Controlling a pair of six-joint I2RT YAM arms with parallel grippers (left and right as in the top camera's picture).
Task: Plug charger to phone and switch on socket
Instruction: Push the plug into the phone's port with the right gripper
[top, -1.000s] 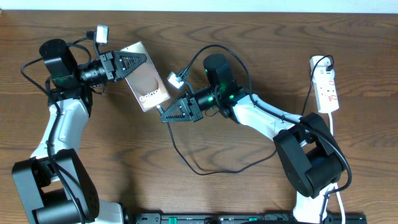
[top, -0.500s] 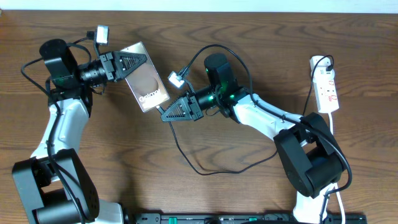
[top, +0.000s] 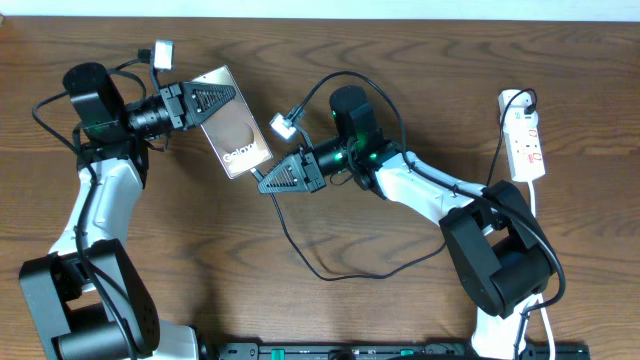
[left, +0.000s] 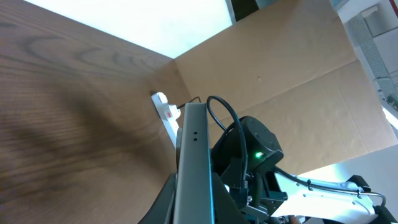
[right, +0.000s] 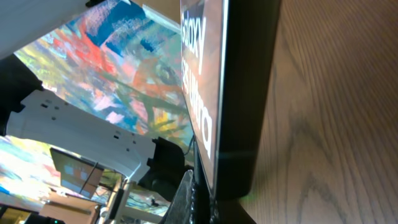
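Wood-grain brown table (top: 180, 250): one, lying under everything.
Black-and-white robot arms: two, the left arm (top: 100, 205) and the right arm (top: 425, 192), reaching toward each other.
Flat rectangular phone (top: 238, 138) with brown screen and white "Galaxy" lettering: one, sitting left of centre, slanting, its screen facing the overhead camera.
Black triangular-fingered left gripper (top: 228, 98): one, its fingers clamping the phone's far end.
Black triangular-fingered right gripper (top: 262, 184): one, its fingers standing narrow and pinching the charger's end, just beside the phone's near end; the plug tip is hidden.
Long thin black charger (top: 330, 277) cable: one, trailing from the right gripper and looping across the table toward the right arm.
Elongated white socket (top: 526, 140) strip with red markings: one, lying at the table's right side, well apart from the phone; switch position cannot be told.
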